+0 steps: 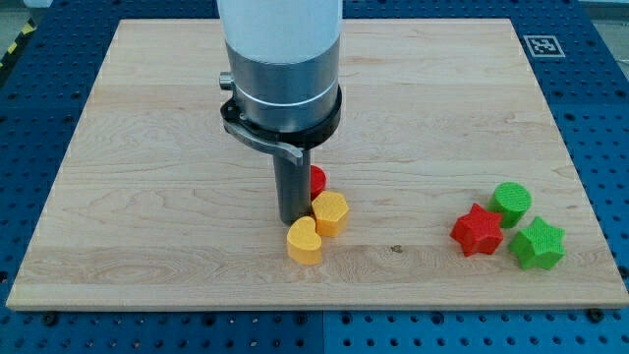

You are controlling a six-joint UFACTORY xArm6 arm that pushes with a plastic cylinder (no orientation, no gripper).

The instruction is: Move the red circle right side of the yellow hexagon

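Note:
The red circle [317,180] is mostly hidden behind my rod; only its right edge shows. The yellow hexagon [330,212] lies just below it and touches it. A yellow heart [305,241] lies below and left of the hexagon, touching it. My tip [293,220] stands at the left of the hexagon and lower left of the red circle, just above the heart.
A red star [478,230], a green circle [511,203] and a green star [537,244] are clustered at the view's lower right. The wooden board [147,147] ends near the view's bottom. A marker tag [540,45] sits off the board's top right corner.

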